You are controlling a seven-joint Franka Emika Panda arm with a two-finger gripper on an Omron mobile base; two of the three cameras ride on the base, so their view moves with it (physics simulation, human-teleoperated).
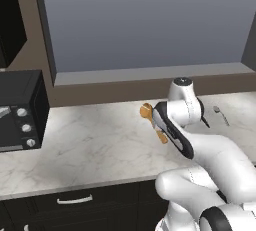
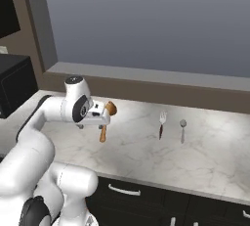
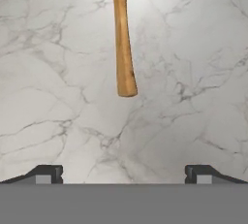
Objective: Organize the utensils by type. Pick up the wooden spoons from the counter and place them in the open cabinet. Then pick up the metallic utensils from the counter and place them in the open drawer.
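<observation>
Wooden spoon: one orange-brown wooden spoon (image 3: 123, 39) lies flat on the counter (image 1: 90, 145), partly hidden behind the arm in the left base view, just under and beyond the hand (image 3: 124, 174).
Spoon axis: in the right base view the long axis runs nearly front to back across the counter; the round bowl lies toward the back wall, the handle end toward the counter's front edge. In the hand view the handle end points down toward the hand and the bowl is cut off by the top edge.
Hand: jaws fully spread, nothing between them; fingertips (image 3: 46, 173) are short of the handle end and well clear of the wood.
Metallic utensils: fork (image 2: 161, 124) with dark handle and silver spoon (image 2: 182, 130) lie side by side on the counter to the right of the wooden spoon, well apart from it, both roughly parallel to it.
Surroundings: black oven (image 1: 20, 110) at the counter's left end; black cabinet fronts (image 1: 75, 202) with silver handles below.
Progress: judged early; one wooden spoon and both metal pieces are on the counter, none gripped. The second wooden spoon's place cannot be told.
Step in hand: judged an approach to the wooden spoon's handle.
</observation>
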